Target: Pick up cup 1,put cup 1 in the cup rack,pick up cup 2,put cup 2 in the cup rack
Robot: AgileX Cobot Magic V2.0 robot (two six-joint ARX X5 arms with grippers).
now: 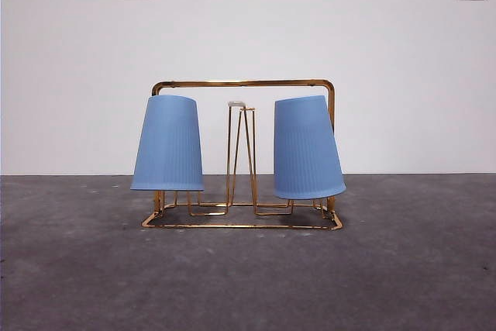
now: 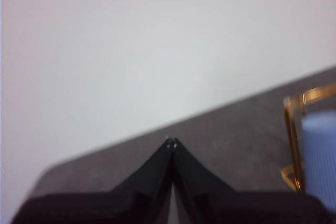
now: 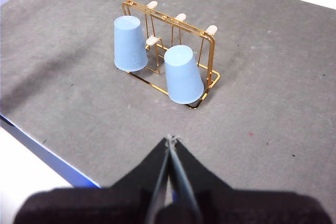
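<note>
On the grey table [image 1: 248, 284] stood the gold cup rack [image 1: 242, 83], and both blue cups hung upside down on its pegs. In the front view the left cup [image 1: 168, 143] sat nearly straight over a peg at the rack's left end, its rim clear of the wire base; between the cups one bare white-tipped peg [image 1: 236, 104] rose at the middle; the right cup [image 1: 307, 147] sat on a peg at the right end, tilted with its rim swung outward. The right wrist view, looking down from well back, showed what the front view hid: three more white-tipped pegs [image 3: 180, 17] standing bare along the rack's far row. The left wrist view caught only one end of the rack and a blurred slice of one cup. The left gripper [image 2: 171, 141] had its jaws pressed together, well apart from the rack; the right gripper [image 3: 170, 139] likewise had jaws closed on nothing, above open table.
</note>
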